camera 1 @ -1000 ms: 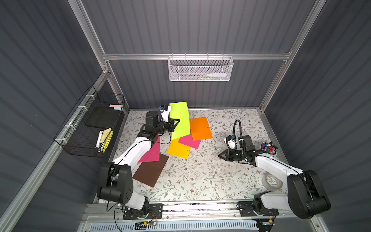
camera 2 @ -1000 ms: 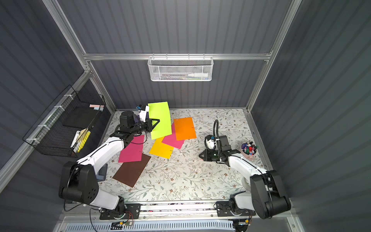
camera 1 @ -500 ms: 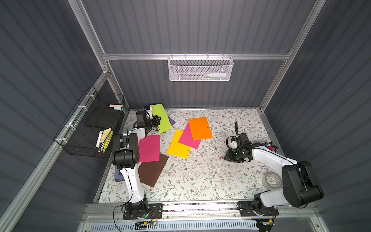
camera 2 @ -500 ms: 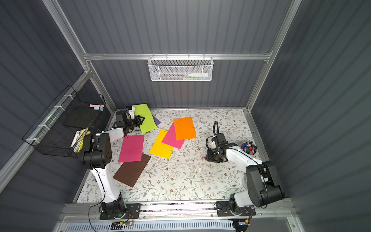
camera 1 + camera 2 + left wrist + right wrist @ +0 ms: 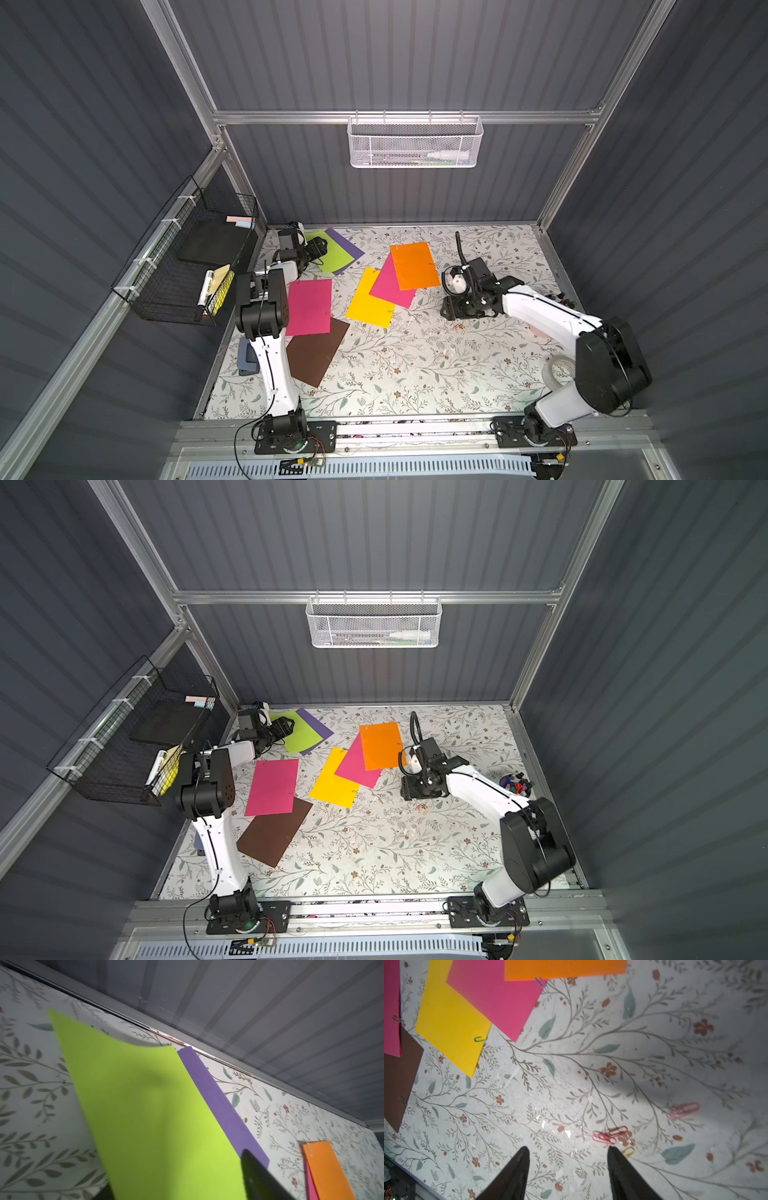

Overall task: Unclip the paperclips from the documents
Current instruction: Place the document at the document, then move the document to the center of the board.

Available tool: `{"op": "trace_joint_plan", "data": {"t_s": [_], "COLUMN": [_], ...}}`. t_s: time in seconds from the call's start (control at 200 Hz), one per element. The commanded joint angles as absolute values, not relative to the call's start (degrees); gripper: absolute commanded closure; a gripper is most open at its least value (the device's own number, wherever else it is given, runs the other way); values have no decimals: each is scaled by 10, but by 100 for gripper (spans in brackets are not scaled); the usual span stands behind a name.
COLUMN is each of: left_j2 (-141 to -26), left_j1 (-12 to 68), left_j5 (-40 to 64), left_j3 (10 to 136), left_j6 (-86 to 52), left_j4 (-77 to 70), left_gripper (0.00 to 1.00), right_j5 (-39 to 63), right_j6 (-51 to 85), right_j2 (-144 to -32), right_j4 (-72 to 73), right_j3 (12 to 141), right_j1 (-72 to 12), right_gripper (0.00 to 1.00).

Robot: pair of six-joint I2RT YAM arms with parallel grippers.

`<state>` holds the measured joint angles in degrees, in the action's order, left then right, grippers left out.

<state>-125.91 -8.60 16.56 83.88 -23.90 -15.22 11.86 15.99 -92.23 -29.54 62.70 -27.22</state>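
Observation:
In both top views my left gripper (image 5: 316,249) is at the back left, over a lime green document (image 5: 336,259) that lies on a purple one (image 5: 348,246). In the left wrist view the left gripper (image 5: 176,1172) stands open, the green sheet (image 5: 145,1105) running loose between its spread fingers. My right gripper (image 5: 568,1153) is open and empty, low over the table. Loose paperclips lie beside it: pink (image 5: 604,1139), orange (image 5: 618,1130), yellow (image 5: 628,1151), pale pink (image 5: 685,1110). Clips remain on the yellow (image 5: 480,1039), orange (image 5: 539,981) and brown (image 5: 402,1101) documents.
Orange (image 5: 413,266), magenta (image 5: 388,289) and yellow (image 5: 368,305) sheets overlap mid-table; another magenta (image 5: 309,305) overlaps a brown sheet (image 5: 316,353). A marker cup (image 5: 517,781) and tape roll (image 5: 559,370) stand at the right. A wire basket (image 5: 187,257) hangs on the left wall.
The left arm carried the raised green sheet to the back left, lowered it onto the purple sheet, and its gripper opened. The right gripper opened over the loose clips.

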Motion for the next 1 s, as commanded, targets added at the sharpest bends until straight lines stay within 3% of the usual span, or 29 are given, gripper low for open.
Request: {"op": "trace_joint_plan", "data": {"t_s": [0.0, 0.04, 0.28, 0.49, 0.68, 0.995], "left_j2": [-1217, -1198, -1093, -1007, -951, -925], "left_j1": [-91, -91, -90, -80, -60, 3], "left_j5": [81, 61, 53, 76, 85, 97], "left_j3": [820, 796, 715, 651, 631, 627], "left_j6": [-246, -247, -248, -245, -242, -250], "left_j4": [-126, -131, -126, -122, -112, -101], "left_gripper": [10, 1, 0, 0, 1, 1], "right_j5": [137, 137, 141, 137, 154, 232], "right_j6": [141, 138, 131, 129, 126, 100], "right_j2": [-987, -1018, -1157, -1249, -1255, -1162], "right_j4": [-267, -263, -226, -275, -312, -368], "right_j3": [692, 721, 853, 938, 905, 745], "right_j1": [-309, -324, -363, -372, -391, -434], "right_gripper": [37, 37, 37, 39, 40, 42]}}
